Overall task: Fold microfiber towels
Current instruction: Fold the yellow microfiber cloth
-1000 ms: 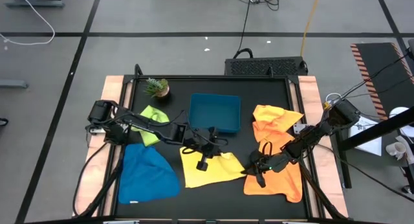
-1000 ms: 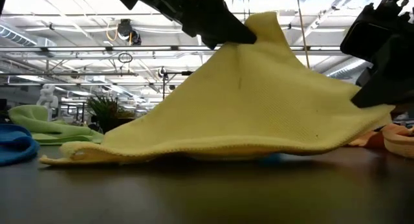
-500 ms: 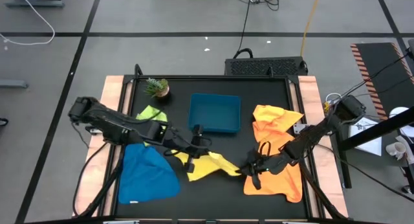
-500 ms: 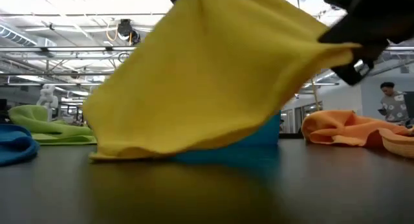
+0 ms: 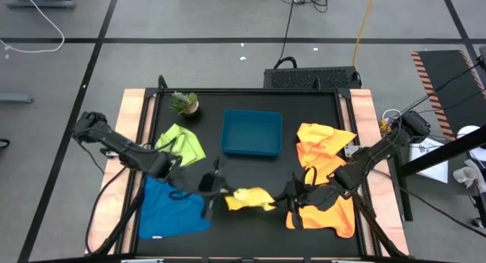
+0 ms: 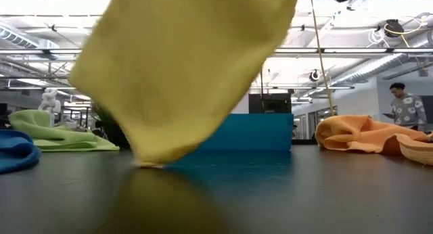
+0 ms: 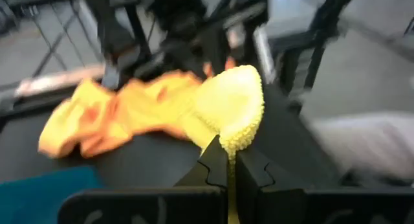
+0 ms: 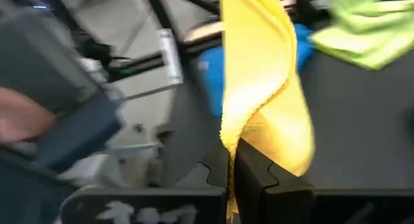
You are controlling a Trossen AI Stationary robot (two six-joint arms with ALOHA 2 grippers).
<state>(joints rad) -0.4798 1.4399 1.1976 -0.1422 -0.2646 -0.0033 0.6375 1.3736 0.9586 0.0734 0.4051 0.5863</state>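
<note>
Yellow towel: we see the yellow towel [image 5: 250, 198] lifted off the table [image 5: 250, 168] near its front edge, bunched between the two grippers; in the low view it hangs as a broad sheet [image 6: 183, 65] with its lowest tip touching the tabletop.
Left gripper: the left gripper [image 5: 215, 193] sits at the towel's left end, over the edge of the blue towel — its fingers [image 7: 213, 169] are clamped together on a yellow edge.
Right gripper: the right gripper [image 5: 287, 198] is at the towel's right end, beside the orange cloths; its fingers [image 8: 217, 175] are pinched tight on the yellow fabric too.
Blue towel: we find the blue towel [image 5: 171, 210] flat at the front left of the table.
Lime green towel: the lime green towel [image 5: 184, 145] lies crumpled behind the blue one.
Orange towels: the orange towels [image 5: 323, 153] lie overlapping on the right side, one reaching the front edge.
Teal tray: the teal tray [image 5: 251, 132] stands mid-table, behind the yellow towel.
Plant: the small potted plant [image 5: 184, 102] is at the back left corner.
Room: a person [image 6: 404, 109] stands far off — seen in the low view.
</note>
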